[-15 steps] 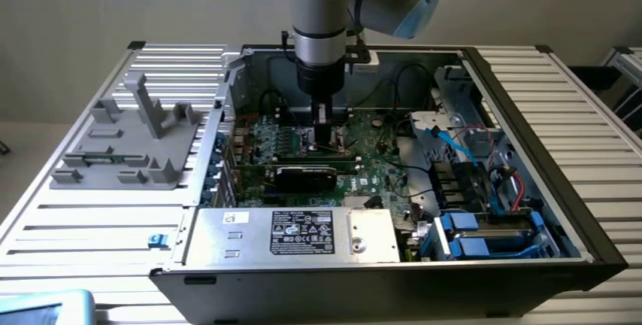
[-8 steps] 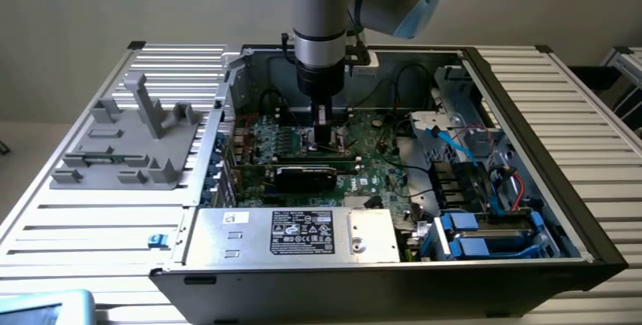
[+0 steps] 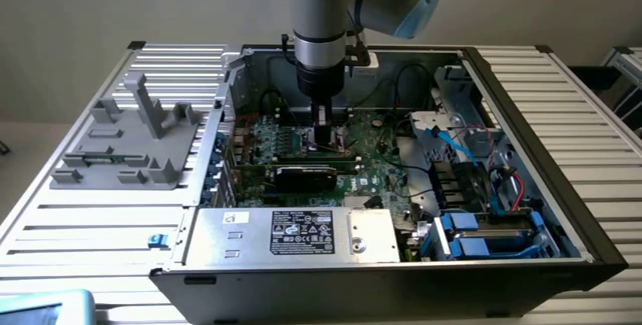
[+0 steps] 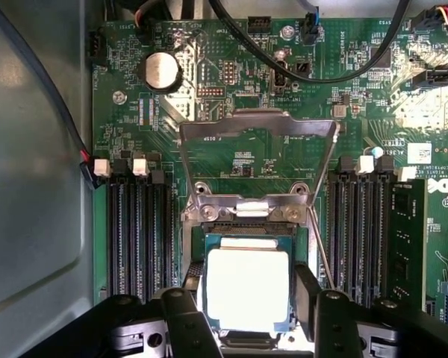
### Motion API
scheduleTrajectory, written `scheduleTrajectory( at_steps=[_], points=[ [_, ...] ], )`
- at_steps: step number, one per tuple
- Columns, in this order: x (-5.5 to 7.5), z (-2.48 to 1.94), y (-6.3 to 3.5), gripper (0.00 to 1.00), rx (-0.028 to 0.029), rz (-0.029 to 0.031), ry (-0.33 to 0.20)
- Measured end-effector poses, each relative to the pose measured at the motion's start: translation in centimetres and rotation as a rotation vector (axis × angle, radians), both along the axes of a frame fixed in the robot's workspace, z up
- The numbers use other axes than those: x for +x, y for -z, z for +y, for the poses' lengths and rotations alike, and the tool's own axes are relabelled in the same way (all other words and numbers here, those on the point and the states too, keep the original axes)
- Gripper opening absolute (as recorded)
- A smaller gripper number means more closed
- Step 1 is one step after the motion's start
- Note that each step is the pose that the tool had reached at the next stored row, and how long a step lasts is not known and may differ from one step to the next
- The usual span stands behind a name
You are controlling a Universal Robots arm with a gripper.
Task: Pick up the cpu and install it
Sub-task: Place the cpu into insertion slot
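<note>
The gripper (image 4: 248, 298) is clamped on the cpu (image 4: 248, 287): its black fingers (image 4: 188, 309) press against two opposite edges of the chip, silver top facing up. The cpu sits squarely over the socket (image 4: 243, 222); whether it is already seated there I cannot tell. Just past the socket, the load plate (image 4: 257, 123) stands flipped open on its hinge. Memory slots (image 4: 142, 239) flank the socket on both sides. Farther from the socket on the board (image 4: 127, 97) lies a coin cell (image 4: 161, 71), and black cables (image 4: 336, 74) arc beyond it. In the exterior view, the arm (image 3: 321, 31) drops straight down onto the socket inside the open case (image 3: 592, 250), with the gripper (image 3: 326, 141) low over the board.
</note>
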State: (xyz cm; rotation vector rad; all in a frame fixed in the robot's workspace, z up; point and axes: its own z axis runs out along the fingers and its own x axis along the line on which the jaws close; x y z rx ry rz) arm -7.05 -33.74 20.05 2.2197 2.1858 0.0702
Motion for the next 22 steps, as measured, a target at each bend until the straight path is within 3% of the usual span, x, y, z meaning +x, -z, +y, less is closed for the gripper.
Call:
scheduleTrajectory(
  at_steps=[22],
  points=[
    [0.13, -0.14, 0.23, 0.56, -0.0018, -0.0005, 0.000]
  ],
)
